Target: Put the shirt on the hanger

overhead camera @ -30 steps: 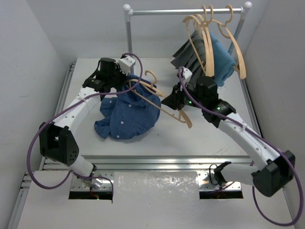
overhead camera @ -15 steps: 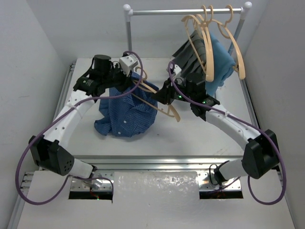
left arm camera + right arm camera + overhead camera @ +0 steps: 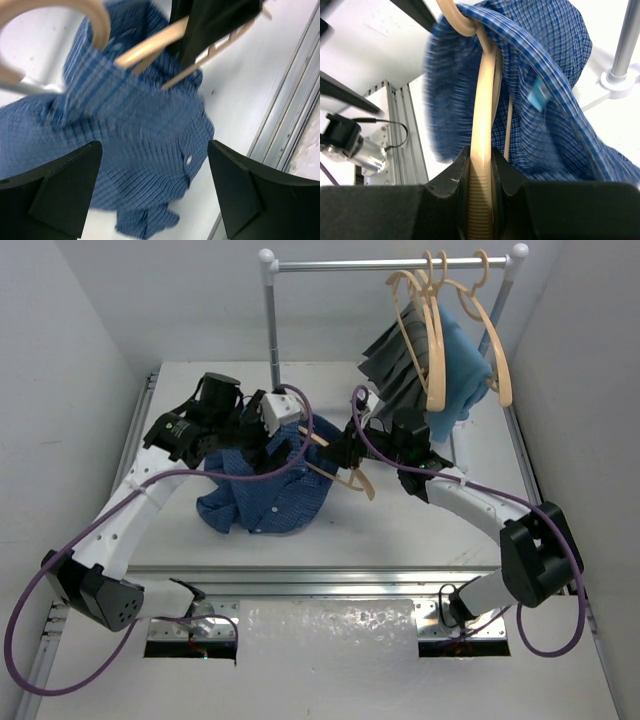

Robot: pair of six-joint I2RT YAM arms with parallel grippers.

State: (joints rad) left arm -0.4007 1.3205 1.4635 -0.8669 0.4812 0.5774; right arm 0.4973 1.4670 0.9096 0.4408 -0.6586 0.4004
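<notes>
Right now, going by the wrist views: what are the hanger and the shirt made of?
The hanger looks like pale wood or wood-look plastic. It is smooth, matte tan, and fine ribs on its lower part hint at moulding, so I can't settle it. The shirt looks like thin woven cloth, probably cotton, with a fine blue check, soft folds and no sheen.

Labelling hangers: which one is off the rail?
The hanger clamped in the right gripper, low over the table, with the shirt draped over it. The other hangers hook on the rail at back right.
</notes>
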